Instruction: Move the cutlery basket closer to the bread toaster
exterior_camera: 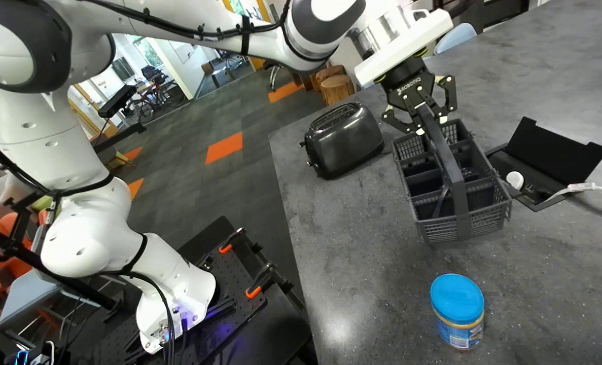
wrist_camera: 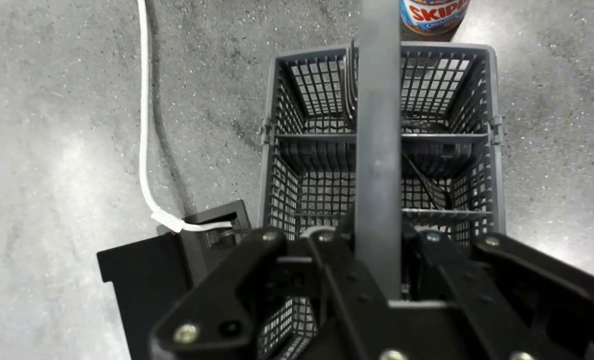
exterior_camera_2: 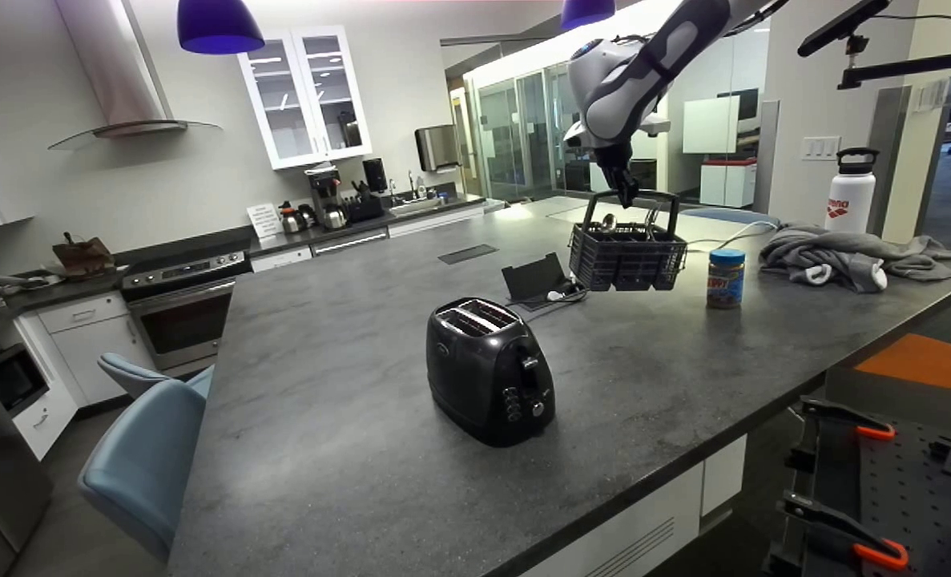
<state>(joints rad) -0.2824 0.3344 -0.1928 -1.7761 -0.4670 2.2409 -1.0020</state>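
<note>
Bread toaster [exterior_camera: 344, 144]: black, slotted top; stands near a robot-side corner of the bench [exterior_camera: 361, 253].

Cutlery basket [exterior_camera_2: 627, 260]: dark slatted plastic, compartmented, some cutlery [exterior_camera_2: 608, 222] inside; located over the bench, farther in from the robot-side edge than the toaster, and apart from it.

Gripper [exterior_camera: 431, 125]: pinching the basket's upright handle [exterior_camera: 452, 172] from both sides.

Flat black box [exterior_camera: 544, 157], flap raised: lies farther from the robot-side edge than the basket.

Jar [exterior_camera: 458, 309], blue lid: well away from the toaster's corner.

Status, as judged: grasp complete; lift apparently made, the basket seeming clear of the surface, gap beneath hard to gauge. Outstanding: carrying toward the toaster's corner, lowering, release.
</note>
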